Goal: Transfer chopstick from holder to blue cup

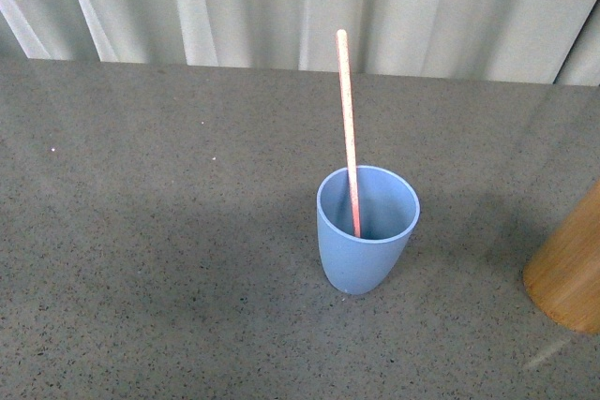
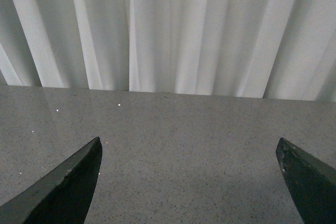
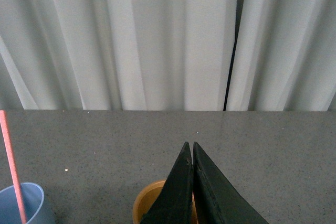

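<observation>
A pale blue cup (image 1: 366,231) stands upright near the middle of the grey table in the front view. One salmon-pink chopstick (image 1: 348,128) stands in it, leaning against the far rim; the right wrist view shows the same chopstick (image 3: 12,166) and blue cup (image 3: 31,205) at one edge. The light-brown wooden holder (image 1: 570,269) is at the right edge, partly cut off. My right gripper (image 3: 190,146) is shut, its fingers pressed together above the holder's (image 3: 149,200) open mouth with nothing seen between them. My left gripper (image 2: 189,142) is open over bare table. Neither arm shows in the front view.
The speckled grey tabletop (image 1: 150,231) runs back to a pale pleated curtain (image 1: 281,7) along its far edge.
</observation>
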